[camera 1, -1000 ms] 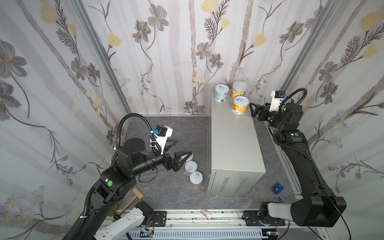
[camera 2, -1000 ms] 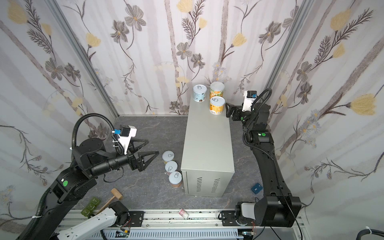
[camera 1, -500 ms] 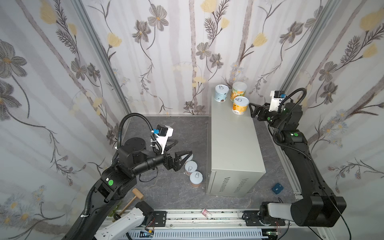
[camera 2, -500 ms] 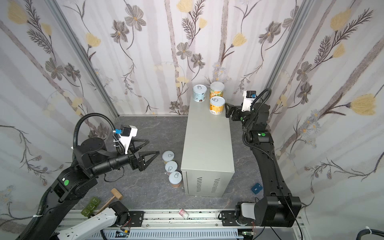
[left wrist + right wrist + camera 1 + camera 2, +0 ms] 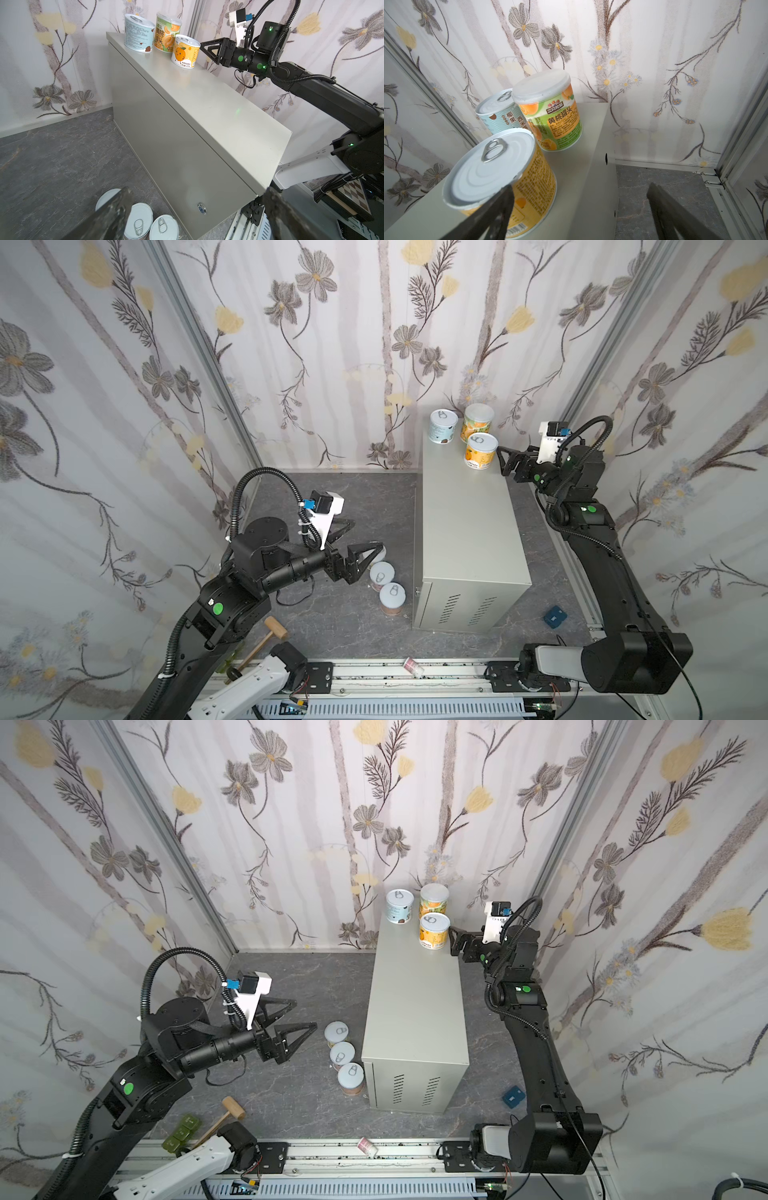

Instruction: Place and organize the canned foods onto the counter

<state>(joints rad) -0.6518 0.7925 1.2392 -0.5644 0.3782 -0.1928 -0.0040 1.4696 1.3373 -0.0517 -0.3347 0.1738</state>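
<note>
Weight is what you plan around here. Your left gripper (image 5: 305, 1014) hangs spread wide and empty above the floor (image 5: 291, 1094), just beside three cans that stand in a row close to the desk's side: the far can (image 5: 336, 1032), the middle can (image 5: 342, 1054) and the near can (image 5: 351, 1077). From above you get only pull-tab lids and slivers of peach and pink label, with no writing you can read.

The desk (image 5: 465, 522) is mostly bare. At its far end three more stand close together. The pale blue can (image 5: 442, 427) is marked 椰果 西米. The green can (image 5: 477, 423) has a plastic cap and reads 黄桃罐头 under a logo that seems to say 三只松鼠. The orange can (image 5: 481, 452) has a cartoon fruit face. Your right gripper (image 5: 502, 460) sits just beside the orange can, spread and holding nothing.

These are stiff metal, likely full and so fairly heavy, and the glossy labels may slip. Take each one around the side wall at mid-height, jaws across the full width — never by the tab or rim. They are wide, so expect little clearance.
</note>
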